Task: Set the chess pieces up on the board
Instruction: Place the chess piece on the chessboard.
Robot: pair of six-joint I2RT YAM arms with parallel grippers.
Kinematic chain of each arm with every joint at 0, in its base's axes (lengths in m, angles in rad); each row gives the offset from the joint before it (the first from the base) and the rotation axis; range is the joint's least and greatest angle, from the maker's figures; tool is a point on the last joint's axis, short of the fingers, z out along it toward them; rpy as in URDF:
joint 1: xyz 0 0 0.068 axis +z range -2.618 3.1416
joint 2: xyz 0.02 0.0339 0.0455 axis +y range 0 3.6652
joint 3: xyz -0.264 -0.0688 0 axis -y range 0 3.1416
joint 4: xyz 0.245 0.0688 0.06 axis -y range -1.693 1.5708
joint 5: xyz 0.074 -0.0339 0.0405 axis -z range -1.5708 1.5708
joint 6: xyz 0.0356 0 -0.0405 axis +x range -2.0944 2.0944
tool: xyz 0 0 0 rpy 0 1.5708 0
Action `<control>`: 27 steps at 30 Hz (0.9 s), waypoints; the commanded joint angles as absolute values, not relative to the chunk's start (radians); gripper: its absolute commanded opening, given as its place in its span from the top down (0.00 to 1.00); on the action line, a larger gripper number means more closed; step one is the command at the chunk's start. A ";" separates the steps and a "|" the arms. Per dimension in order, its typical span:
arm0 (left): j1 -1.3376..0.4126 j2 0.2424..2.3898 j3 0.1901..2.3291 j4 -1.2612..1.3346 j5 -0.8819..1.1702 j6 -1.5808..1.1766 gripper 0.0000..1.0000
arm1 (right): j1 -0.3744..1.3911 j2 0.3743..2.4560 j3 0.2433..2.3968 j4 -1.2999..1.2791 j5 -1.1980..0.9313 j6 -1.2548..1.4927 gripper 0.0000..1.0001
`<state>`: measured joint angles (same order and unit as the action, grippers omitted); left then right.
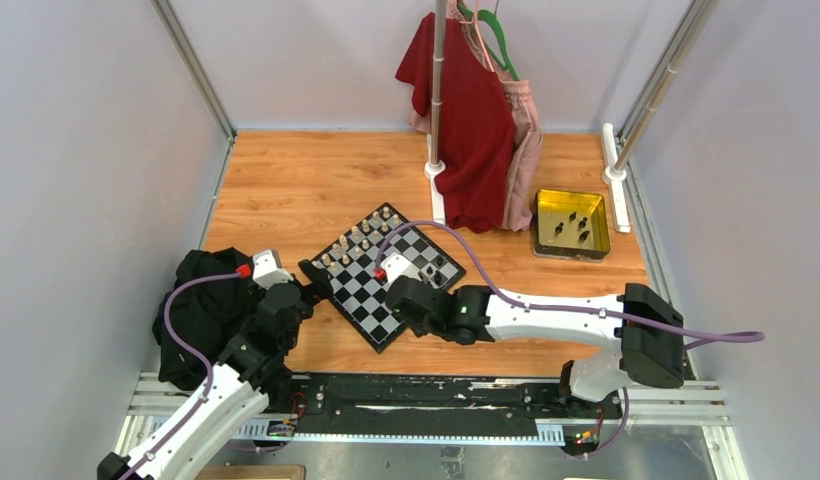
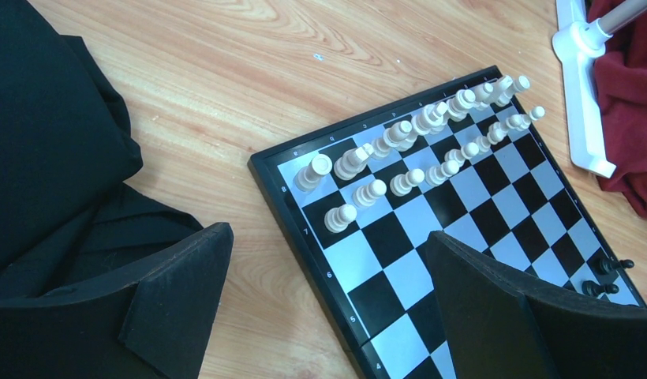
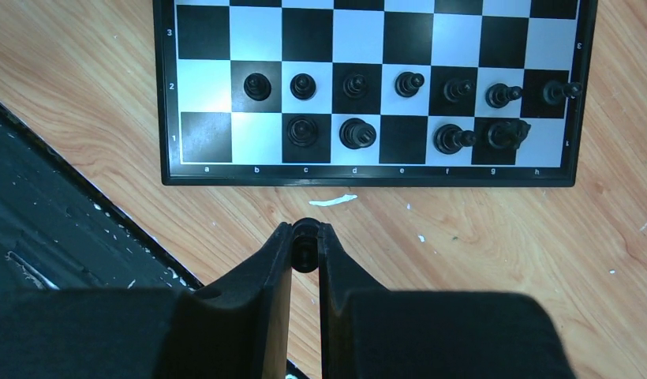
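Pale grey walls, wooden tabletop, metal corner poles — red garment hanging.

The board is checkered black and white, the pieces cream or black

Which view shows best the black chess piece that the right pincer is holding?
The right wrist view: the black piece is pinched by the right pincer, seen close up. In the top external view the arm hides it; the left wrist view misses it.
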<state>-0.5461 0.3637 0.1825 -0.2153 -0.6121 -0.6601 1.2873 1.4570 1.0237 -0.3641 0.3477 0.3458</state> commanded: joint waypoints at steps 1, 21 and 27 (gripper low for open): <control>-0.552 0.362 0.175 -0.202 -0.615 -0.645 0.00 | 1.305 1.470 1.057 -0.337 0.355 0.359 1.00; -0.552 0.358 0.175 -0.199 -0.607 -0.640 0.00 | 1.225 1.425 0.994 -0.323 0.410 0.334 1.00; -0.552 0.360 0.175 -0.197 -0.607 -0.638 0.00 | 1.218 1.420 0.980 -0.309 0.399 0.336 1.00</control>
